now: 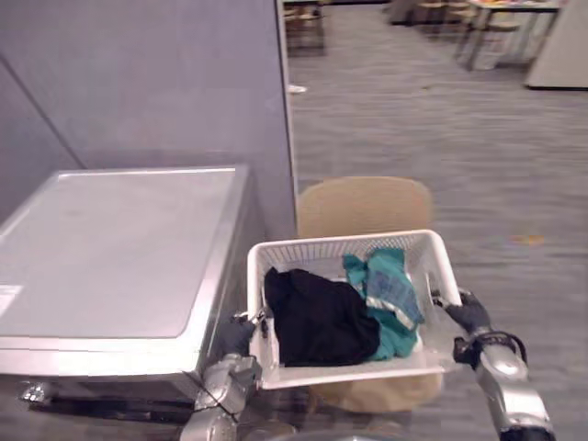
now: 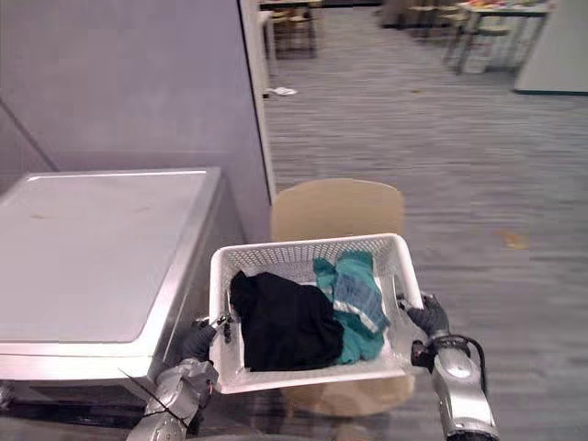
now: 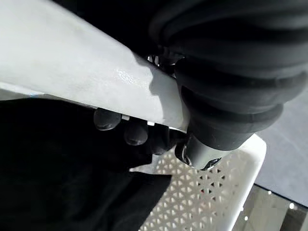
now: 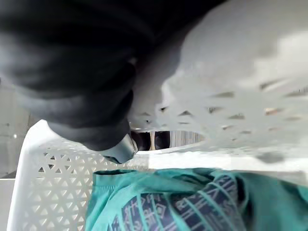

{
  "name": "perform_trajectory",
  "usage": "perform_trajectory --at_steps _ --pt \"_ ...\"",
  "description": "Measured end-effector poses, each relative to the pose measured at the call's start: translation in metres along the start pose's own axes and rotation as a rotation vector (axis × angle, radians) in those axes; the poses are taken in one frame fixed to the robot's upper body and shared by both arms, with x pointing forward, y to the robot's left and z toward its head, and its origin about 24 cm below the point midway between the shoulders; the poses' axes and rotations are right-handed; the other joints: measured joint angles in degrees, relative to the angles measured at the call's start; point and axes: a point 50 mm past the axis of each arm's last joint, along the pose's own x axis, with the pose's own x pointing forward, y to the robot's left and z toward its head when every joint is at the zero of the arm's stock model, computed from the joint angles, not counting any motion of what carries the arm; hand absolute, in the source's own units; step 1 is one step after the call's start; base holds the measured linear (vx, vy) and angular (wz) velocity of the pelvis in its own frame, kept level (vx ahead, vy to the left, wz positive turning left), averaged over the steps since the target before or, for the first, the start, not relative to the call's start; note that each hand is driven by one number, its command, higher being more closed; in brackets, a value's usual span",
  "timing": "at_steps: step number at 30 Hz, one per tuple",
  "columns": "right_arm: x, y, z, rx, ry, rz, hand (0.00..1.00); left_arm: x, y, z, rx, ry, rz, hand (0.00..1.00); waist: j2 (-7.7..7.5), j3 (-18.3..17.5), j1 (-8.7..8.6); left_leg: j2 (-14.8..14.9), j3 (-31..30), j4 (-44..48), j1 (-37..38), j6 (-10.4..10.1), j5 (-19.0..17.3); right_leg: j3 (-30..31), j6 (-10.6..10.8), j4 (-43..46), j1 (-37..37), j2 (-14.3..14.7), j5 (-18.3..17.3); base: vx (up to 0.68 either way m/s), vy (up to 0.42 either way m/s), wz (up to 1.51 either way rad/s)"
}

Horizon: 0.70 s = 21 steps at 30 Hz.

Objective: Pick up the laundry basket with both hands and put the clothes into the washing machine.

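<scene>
A white laundry basket [image 1: 340, 243] hangs in the air in front of me, over a tan chair [image 1: 363, 207]. Inside lie a black garment [image 1: 317, 322] and a teal garment [image 1: 390, 294]. My left hand [image 1: 241, 338] grips the basket's left end, and its dark fingertips [image 3: 107, 119] curl under the rim [image 3: 86, 77]. At the right end my right hand [image 1: 469, 312] holds on, with fingertips [image 4: 144, 140] showing through the handle slot. The silver washing machine [image 1: 110, 248] stands to the left of the basket, its flat top facing up.
A grey partition wall [image 1: 184, 83] rises behind the washing machine. Grey striped floor [image 1: 432, 119] spreads to the right and ahead. Tables and stools [image 1: 496, 28] stand far at the back.
</scene>
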Motion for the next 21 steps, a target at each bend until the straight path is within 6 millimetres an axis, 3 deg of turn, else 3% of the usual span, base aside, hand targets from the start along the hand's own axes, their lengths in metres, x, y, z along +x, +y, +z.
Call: perform_trajectory --at_steps 2,4,5,6,8,9,13,17,20,21 --pt "-0.005 -0.001 -0.003 0.024 0.000 -0.016 1.00 0.008 -0.003 0.006 0.007 -0.017 -0.014 1.00 0.42 -0.03 -0.25 1.67 -3.69 0.03 2.21 -2.73 -1.55 4.55 -2.74 -10.57 -0.25 -0.04 -1.95 0.37 -0.373 0.56" --pt "-0.013 -0.008 -0.005 0.045 -0.006 -0.055 1.00 0.016 -0.011 0.008 0.019 -0.015 -0.044 1.00 -1.02 -0.24 -1.43 2.62 -5.22 1.31 3.29 -6.32 -3.50 10.28 -1.81 -27.87 2.10 0.05 0.19 0.34 -0.466 0.92" --pt "-0.017 -0.013 -0.008 0.047 0.003 -0.086 1.00 0.019 -0.012 0.006 0.025 -0.002 -0.049 1.00 -2.24 -0.39 -3.43 3.54 -6.59 3.48 3.23 -9.35 -5.54 11.45 8.71 -36.10 7.33 -0.86 -0.07 0.31 -0.449 0.93" --pt "-0.018 -0.024 -0.007 0.033 0.010 -0.120 1.00 0.019 -0.021 -0.001 0.004 0.016 -0.062 1.00 -0.51 -1.35 -2.98 5.90 -6.51 4.85 2.74 -10.01 -5.48 7.85 10.57 -37.24 8.23 0.52 -1.61 0.28 -0.423 0.69" --pt "-0.018 -0.033 -0.002 -0.006 0.001 -0.128 1.00 0.020 -0.030 -0.006 -0.017 0.024 -0.073 1.00 0.81 -1.97 -2.82 8.36 -5.99 5.46 1.67 -12.91 -3.35 5.24 10.53 -35.87 7.74 2.16 -1.59 0.15 -0.321 0.14" --pt "-0.017 -0.034 0.001 -0.013 -0.006 -0.124 1.00 0.020 -0.033 -0.007 -0.024 0.024 -0.080 1.00 1.00 -1.99 -2.82 9.64 -5.70 4.99 1.26 -13.08 -1.69 3.56 9.90 -35.11 7.74 2.63 -1.95 0.09 -0.347 0.30" --pt "-0.013 -0.033 0.010 -0.016 -0.039 -0.116 1.00 0.022 -0.034 -0.002 -0.034 0.005 -0.077 1.00 1.68 -2.31 -2.86 15.64 -3.71 4.41 -2.00 -15.98 0.82 -5.13 6.11 -33.50 7.47 6.21 -3.56 0.03 -0.300 0.62" --pt "-0.001 -0.025 0.004 0.005 -0.004 -0.089 1.00 0.022 -0.024 -0.001 -0.017 0.006 -0.050 1.00 1.63 -2.29 -3.05 18.32 4.61 5.10 -7.59 -12.69 6.17 -10.60 3.03 -36.47 7.80 6.26 -1.67 -0.05 -0.192 0.71" --pt "0.011 -0.010 -0.003 0.019 0.042 -0.046 1.00 0.018 -0.008 -0.001 0.012 0.017 -0.012 1.00 1.24 -1.94 -1.24 18.27 2.87 5.33 -9.24 -11.85 9.40 -11.20 0.78 -39.27 8.19 6.24 -0.29 -0.13 -0.116 0.19" --pt "0.015 -0.007 -0.005 0.030 0.052 -0.040 1.00 0.017 -0.004 -0.002 0.017 0.020 -0.004 1.00 1.26 -1.84 -1.14 18.12 1.13 6.93 -9.71 -11.78 8.85 -11.32 0.35 -39.77 7.94 5.84 -0.12 -0.15 -0.042 -0.05"
